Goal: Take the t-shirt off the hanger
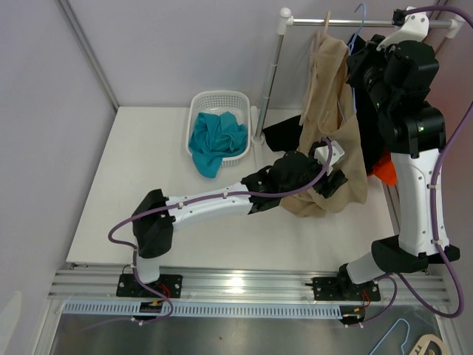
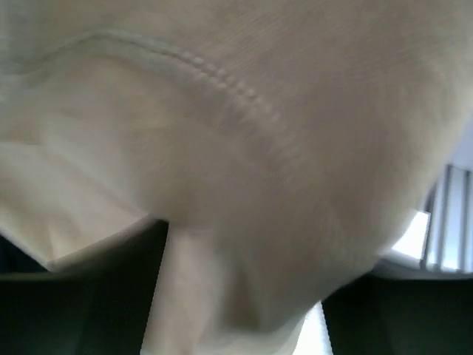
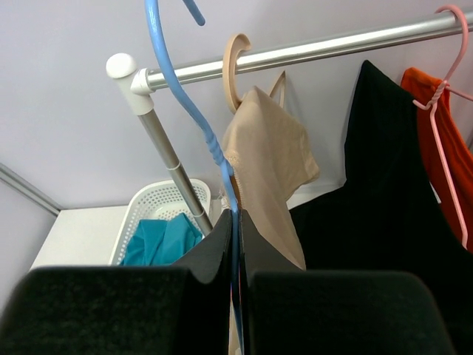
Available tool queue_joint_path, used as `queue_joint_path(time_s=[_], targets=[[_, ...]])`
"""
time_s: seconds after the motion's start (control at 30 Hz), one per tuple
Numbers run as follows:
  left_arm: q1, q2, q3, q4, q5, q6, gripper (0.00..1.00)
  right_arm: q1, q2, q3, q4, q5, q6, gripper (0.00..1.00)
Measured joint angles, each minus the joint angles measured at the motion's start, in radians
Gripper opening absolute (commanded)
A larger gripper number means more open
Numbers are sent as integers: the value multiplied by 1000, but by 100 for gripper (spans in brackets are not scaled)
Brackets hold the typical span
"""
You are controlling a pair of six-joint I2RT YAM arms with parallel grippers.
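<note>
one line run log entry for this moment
left gripper: at beige t-shirt hem, grip unclear | right gripper: shut on blue hanger | beige t-shirt: hanging from rail

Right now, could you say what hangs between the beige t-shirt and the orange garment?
A black garment hangs between them, shown in the right wrist view.

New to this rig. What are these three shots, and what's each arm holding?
Two table-mounted robot arms, each with a two-finger gripper. The overhead shot looks down from behind them; the others are wrist cameras. On the table stand a basket holding a teal cloth and a rail carrying a beige t-shirt, a black garment and an orange garment. The right gripper is shut on a blue hanger. The left gripper is at the t-shirt's lower edge; its camera shows only beige fabric, so a grip is unconfirmed.
</note>
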Motion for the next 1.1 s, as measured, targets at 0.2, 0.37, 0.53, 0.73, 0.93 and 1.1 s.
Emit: queue_joint_path(time_s=[0.2, 0.37, 0.53, 0.73, 0.93, 1.1], targets=[[-11, 64, 83, -14, 39, 18, 1, 1, 3, 8, -4, 2, 0, 0], [-32, 19, 2, 34, 97, 29, 1, 1, 21, 18, -8, 10, 0, 0], [-71, -13, 11, 32, 193, 54, 1, 1, 37, -2, -10, 1, 4, 0], [-94, -56, 52, 27, 343, 99, 1, 1, 32, -36, -8, -69, 3, 0], [-89, -50, 192, -70, 454, 112, 1, 1, 11, -107, 32, -179, 3, 0], [-86, -2, 337, -124, 550, 123, 1, 1, -13, -109, 49, -256, 3, 0]])
